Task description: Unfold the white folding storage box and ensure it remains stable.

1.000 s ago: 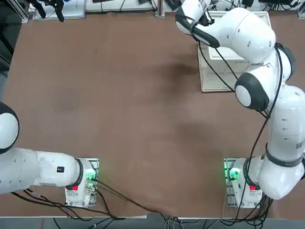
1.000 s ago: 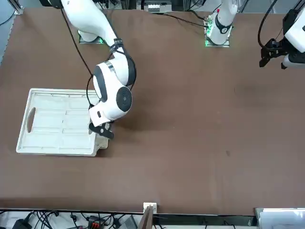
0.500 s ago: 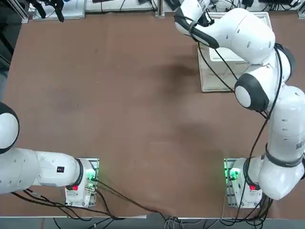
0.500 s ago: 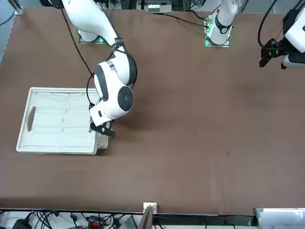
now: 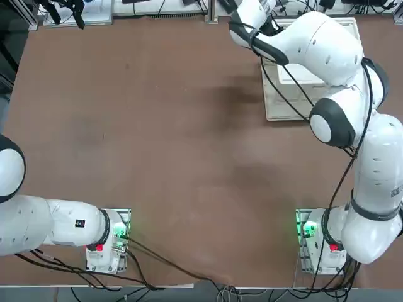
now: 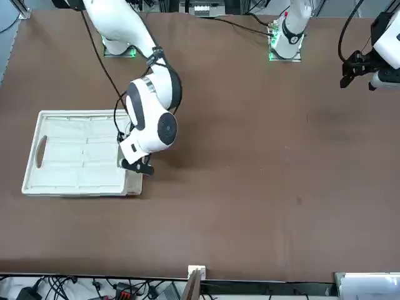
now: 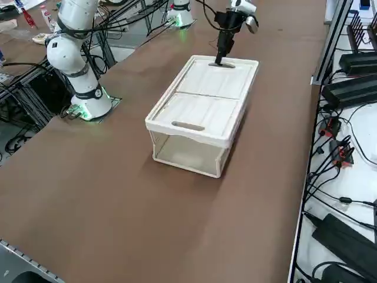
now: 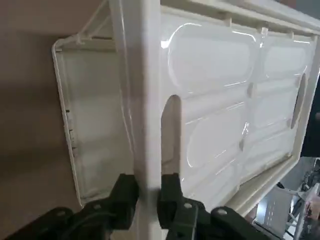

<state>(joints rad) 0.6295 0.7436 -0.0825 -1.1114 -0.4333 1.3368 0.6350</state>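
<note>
The white folding storage box (image 7: 200, 112) stands raised on the brown table, its thick rim on top and its side walls hanging below. It also shows in the front view (image 6: 75, 153) and, partly under the arm, in the top view (image 5: 283, 97). My right gripper (image 7: 219, 61) is at the box's far short end, shut on the rim beside the oval handle cut-out. In the wrist view the gripper (image 8: 147, 192) pinches the rim (image 8: 142, 100) with one black finger on each side. In the front view the gripper (image 6: 139, 167) sits at the box's right end.
Power units and cables (image 7: 353, 88) line the floor beyond the table's right edge. The right arm's base (image 5: 315, 242) is at the near table edge. Brown tabletop (image 5: 157, 126) stretches to the left of the box.
The gripper has risen a little with the rim in its grip. In the front view the box's outline has shifted and its end wall shows more.
</note>
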